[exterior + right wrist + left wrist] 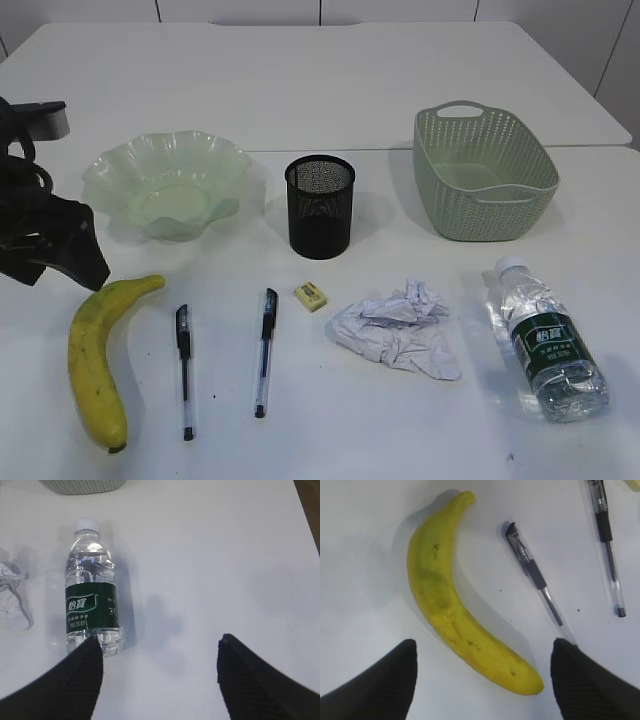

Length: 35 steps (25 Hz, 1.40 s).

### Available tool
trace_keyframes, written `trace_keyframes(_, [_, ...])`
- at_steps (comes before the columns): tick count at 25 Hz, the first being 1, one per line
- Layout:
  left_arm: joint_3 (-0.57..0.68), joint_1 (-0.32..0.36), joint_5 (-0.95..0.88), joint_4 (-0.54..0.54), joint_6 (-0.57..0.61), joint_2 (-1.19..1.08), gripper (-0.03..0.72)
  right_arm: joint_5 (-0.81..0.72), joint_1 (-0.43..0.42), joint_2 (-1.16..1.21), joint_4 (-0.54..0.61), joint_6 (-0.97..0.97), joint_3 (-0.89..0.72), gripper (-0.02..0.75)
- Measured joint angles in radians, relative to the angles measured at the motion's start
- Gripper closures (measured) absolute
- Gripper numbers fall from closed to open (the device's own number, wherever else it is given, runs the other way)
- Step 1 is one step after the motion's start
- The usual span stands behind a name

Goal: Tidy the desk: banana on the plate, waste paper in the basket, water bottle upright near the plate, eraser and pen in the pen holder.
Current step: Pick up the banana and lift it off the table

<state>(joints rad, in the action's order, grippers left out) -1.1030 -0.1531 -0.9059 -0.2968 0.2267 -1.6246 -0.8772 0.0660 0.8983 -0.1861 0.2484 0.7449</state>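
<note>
The yellow banana point(95, 360) lies on the white desk point(400, 440) at front left, below the pale green ruffled plate point(110, 165). My left gripper point(483, 642) hovers open over the banana's point(445, 600) blunt end, touching nothing. Two pens point(184, 370) point(265, 350) and the small yellow eraser point(311, 295) lie in front of the black mesh pen holder point(320, 205). The crumpled waste paper point(395, 330) sits right of them. On its side lies the water bottle point(550, 345), in front of the sage green basket point(490, 215). My right gripper point(160, 640) is open beside the bottle's point(92, 600) base, holding nothing.
The left arm's black links point(50, 240) stand at the desk's left edge, beside the plate. A second white table joins behind the basket. The desk's right edge point(305, 510) runs past the bottle, with bare surface in between.
</note>
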Motion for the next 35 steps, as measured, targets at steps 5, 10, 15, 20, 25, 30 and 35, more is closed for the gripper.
trace_keyframes(5, [0.0, 0.0, 0.009, 0.04, 0.002, -0.047, 0.099, 0.0, 0.0, 0.0, 0.019, 0.0, 0.0, 0.206])
trace_keyframes(10, [0.0, 0.0, 0.023, 0.041, 0.002, -0.104, 0.099, 0.0, 0.0, 0.0, 0.024, 0.0, 0.0, 0.206])
trace_keyframes(15, [0.0, 0.0, 0.03, 0.045, 0.002, -0.143, 0.099, 0.0, 0.0, 0.0, 0.025, 0.0, 0.0, 0.206])
trace_keyframes(20, [-0.001, 0.0, 0.032, 0.046, 0.002, -0.177, 0.099, 0.0, 0.0, 0.0, 0.025, 0.0, 0.0, 0.206])
trace_keyframes(25, [-0.001, 0.0, 0.056, 0.047, 0.002, -0.177, 0.099, 0.001, 0.0, 0.0, 0.025, 0.0, 0.0, 0.206])
trace_keyframes(30, [-0.001, 0.0, 0.062, 0.051, 0.002, -0.178, 0.099, 0.001, 0.0, 0.0, 0.029, 0.0, 0.0, 0.206])
trace_keyframes(35, [-0.001, 0.0, 0.07, 0.054, 0.002, -0.204, 0.099, 0.006, 0.0, 0.0, 0.035, 0.0, 0.008, 0.206])
